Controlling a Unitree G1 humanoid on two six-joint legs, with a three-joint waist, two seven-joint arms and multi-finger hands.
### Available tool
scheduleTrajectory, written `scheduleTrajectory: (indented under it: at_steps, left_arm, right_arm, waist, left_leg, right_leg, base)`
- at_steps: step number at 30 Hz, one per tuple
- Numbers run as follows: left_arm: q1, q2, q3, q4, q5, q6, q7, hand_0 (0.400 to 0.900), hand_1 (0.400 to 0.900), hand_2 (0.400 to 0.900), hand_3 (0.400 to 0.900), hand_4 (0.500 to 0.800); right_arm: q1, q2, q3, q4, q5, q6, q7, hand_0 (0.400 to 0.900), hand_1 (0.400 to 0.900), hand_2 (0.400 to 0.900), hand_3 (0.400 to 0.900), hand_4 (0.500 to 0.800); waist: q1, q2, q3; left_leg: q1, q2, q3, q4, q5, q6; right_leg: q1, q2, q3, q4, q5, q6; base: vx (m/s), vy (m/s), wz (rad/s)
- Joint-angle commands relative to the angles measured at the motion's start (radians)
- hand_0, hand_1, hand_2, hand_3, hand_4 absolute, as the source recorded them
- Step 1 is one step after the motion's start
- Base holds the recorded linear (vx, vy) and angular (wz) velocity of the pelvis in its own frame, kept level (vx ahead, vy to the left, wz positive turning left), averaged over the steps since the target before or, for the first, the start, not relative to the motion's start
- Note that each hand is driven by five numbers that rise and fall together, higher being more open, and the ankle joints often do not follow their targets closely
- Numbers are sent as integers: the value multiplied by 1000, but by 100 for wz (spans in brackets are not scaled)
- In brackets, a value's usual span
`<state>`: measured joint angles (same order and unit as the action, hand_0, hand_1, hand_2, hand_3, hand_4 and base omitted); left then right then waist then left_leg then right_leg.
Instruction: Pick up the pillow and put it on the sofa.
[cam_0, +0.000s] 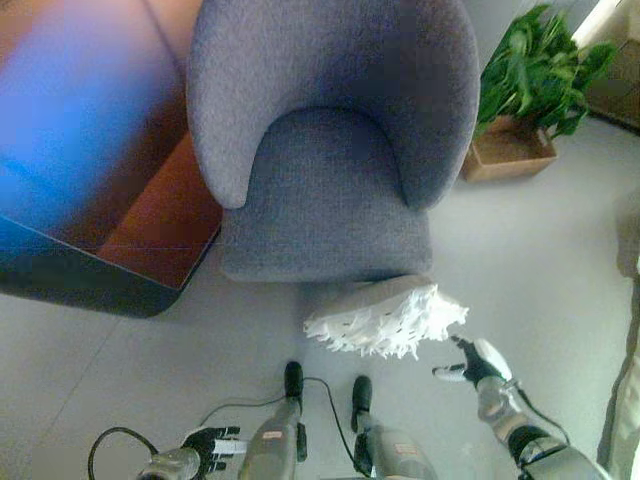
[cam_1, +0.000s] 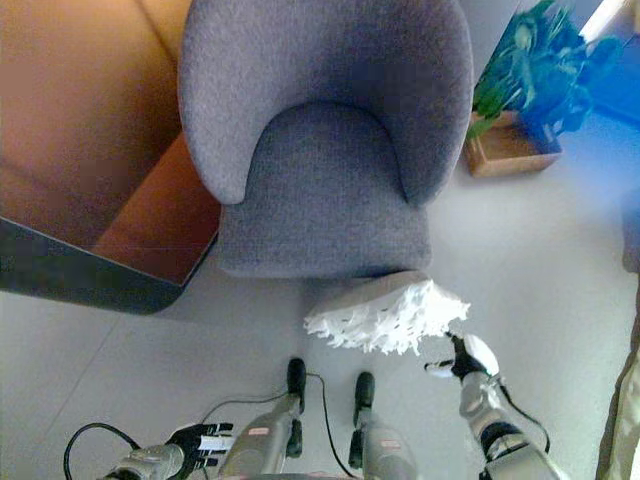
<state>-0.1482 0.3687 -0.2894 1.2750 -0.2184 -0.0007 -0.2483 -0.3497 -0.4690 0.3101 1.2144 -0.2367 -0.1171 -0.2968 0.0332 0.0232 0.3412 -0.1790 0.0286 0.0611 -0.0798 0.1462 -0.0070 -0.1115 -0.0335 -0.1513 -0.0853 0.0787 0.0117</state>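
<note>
A white fringed pillow (cam_0: 388, 316) lies on the floor, right in front of the grey sofa chair (cam_0: 330, 190), touching its base. My right hand (cam_0: 477, 363) hovers just to the right of the pillow's corner, fingers relaxed and spread, holding nothing. Low at the bottom left, my left hand (cam_0: 208, 445) hangs near the floor with its fingers loosely extended, far from the pillow.
A brown wooden table (cam_0: 150, 215) with a dark edge stands to the left of the chair. At the back right, a potted green plant (cam_0: 530, 75) sits in a brown box. Pale grey floor (cam_0: 540, 260) spreads to the right.
</note>
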Motion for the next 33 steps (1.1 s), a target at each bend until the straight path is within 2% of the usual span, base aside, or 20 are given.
scheduleTrajectory:
  at_steps: [1, 6, 14, 20, 30, 33]
  left_arm:
    - [-72, 30, -20, 1, -91, 3, -58, 900, 900, 900, 900, 800]
    - [-96, 37, -54, -36, -160, -2, -62, 900, 900, 900, 900, 800]
    - [-81, 53, -75, -107, -236, -9, -50, 900, 900, 900, 900, 800]
    - [-88, 51, -87, -166, -274, -5, -37, 900, 900, 900, 900, 800]
    - [-77, 11, -109, -181, -312, -32, -23, 900, 900, 900, 900, 800]
    - [-76, 4, -109, -184, -312, -37, -17, 900, 900, 900, 900, 800]
  right_arm:
    - [-117, -122, 30, -56, 68, 9, -7, 900, 900, 900, 900, 800]
    - [-227, -224, 44, -78, 113, -11, 4, 900, 900, 900, 900, 800]
    - [-377, -365, 74, -156, 149, -11, 30, 900, 900, 900, 900, 800]
    - [-462, -403, 106, -226, 147, 24, 87, 900, 900, 900, 900, 800]
    - [-548, -415, 151, -298, 127, 32, 116, 900, 900, 900, 900, 800]
    - [-569, -414, 166, -312, 126, 42, 150, 900, 900, 900, 900, 800]
  waist:
    - [5, -14, 30]
    - [13, 15, 99]
    - [19, 50, 156]
    - [29, 74, 179]
    - [25, 126, 179]
    - [26, 137, 179]
  left_leg:
    - [1, -15, -29, -7, -81, -18]
    - [-62, -17, -42, -7, -49, -24]
    - [-150, -29, -51, 3, -20, -29]
    - [-216, -43, -54, 21, -3, -31]
    - [-277, -55, -51, 37, 8, -34]
    - [-287, -58, -51, 37, 12, -36]
  right_leg:
    - [-68, -68, 18, 9, 41, 98]
    - [-151, -66, 5, 77, 22, 87]
    - [-256, -76, -10, 119, 26, 89]
    - [-331, -91, -22, 177, 14, 89]
    - [-408, -101, -14, 204, 10, 85]
    - [-421, -103, -12, 208, 10, 85]
  base:
    - [-74, -34, 4]
    - [-64, -21, 3]
    - [-54, 5, 4]
    - [-42, 33, 6]
    - [-10, 58, 4]
    - [-23, 43, 0]
